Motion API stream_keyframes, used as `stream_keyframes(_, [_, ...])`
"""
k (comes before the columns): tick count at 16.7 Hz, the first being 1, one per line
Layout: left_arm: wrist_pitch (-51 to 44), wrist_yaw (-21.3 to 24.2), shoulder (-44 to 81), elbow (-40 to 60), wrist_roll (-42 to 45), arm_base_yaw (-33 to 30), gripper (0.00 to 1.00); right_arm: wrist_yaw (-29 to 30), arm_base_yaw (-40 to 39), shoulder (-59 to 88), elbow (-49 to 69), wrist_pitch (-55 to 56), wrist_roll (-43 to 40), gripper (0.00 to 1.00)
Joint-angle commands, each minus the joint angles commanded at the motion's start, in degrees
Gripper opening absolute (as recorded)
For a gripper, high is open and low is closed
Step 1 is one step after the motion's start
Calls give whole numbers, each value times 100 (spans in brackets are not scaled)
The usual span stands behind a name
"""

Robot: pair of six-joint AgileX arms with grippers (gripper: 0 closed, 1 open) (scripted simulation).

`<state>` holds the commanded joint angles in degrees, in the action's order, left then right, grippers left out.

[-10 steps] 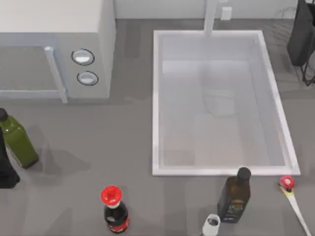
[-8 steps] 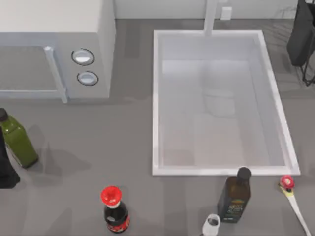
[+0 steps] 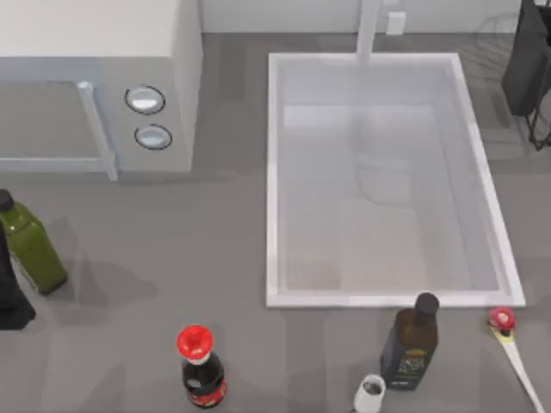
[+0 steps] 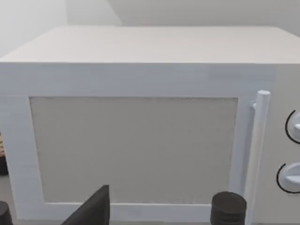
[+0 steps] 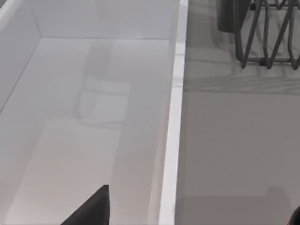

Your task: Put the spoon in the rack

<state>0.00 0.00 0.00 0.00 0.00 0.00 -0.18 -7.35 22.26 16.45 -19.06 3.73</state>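
The spoon [image 3: 501,320] lies flat on the counter at the front right, just past the sink's front right corner. Its round red head points toward the sink and its thin cream handle [image 3: 523,372] runs to the front right edge. The rack [image 3: 527,60], black wire with a dark flat panel, stands at the back right edge; its wires [image 5: 267,33] show in the right wrist view beyond the sink rim. My right gripper [image 5: 197,220] hovers open outside the top view, empty. My left arm [image 3: 10,297] is parked at the left edge, facing the microwave.
A white sink basin [image 3: 274,172] fills the middle right. A microwave [image 3: 95,86] stands at the back left. A green bottle [image 3: 30,245] is beside the left arm. A red-capped dark bottle [image 3: 200,366], a dark bottle [image 3: 411,344] and a small white cup [image 3: 371,391] stand along the front.
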Motion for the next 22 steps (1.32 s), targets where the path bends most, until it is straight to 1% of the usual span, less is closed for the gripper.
stream_keyframes(6, [0, 0, 0, 0, 0, 0, 100, -38, -802, 3358, 1794, -2348, 500, 100])
stream_keyframes(10, [0, 0, 0, 0, 0, 0, 100, -17, -1212, 4991, 2794, -3515, 741, 100])
stream_keyframes(13, [0, 0, 0, 0, 0, 0, 100, 15, -1402, 5599, 3271, -4020, 844, 100])
stream_keyframes(15, [0, 0, 0, 0, 0, 0, 100, 26, -1450, 5736, 3391, -4139, 868, 100])
stream_keyframes(20, [0, 0, 0, 0, 0, 0, 100, 22, -1424, 5715, 3358, -4110, 862, 100])
stream_keyframes(22, [0, 0, 0, 0, 0, 0, 100, 23, -1430, 5721, 3153, -3903, 859, 100])
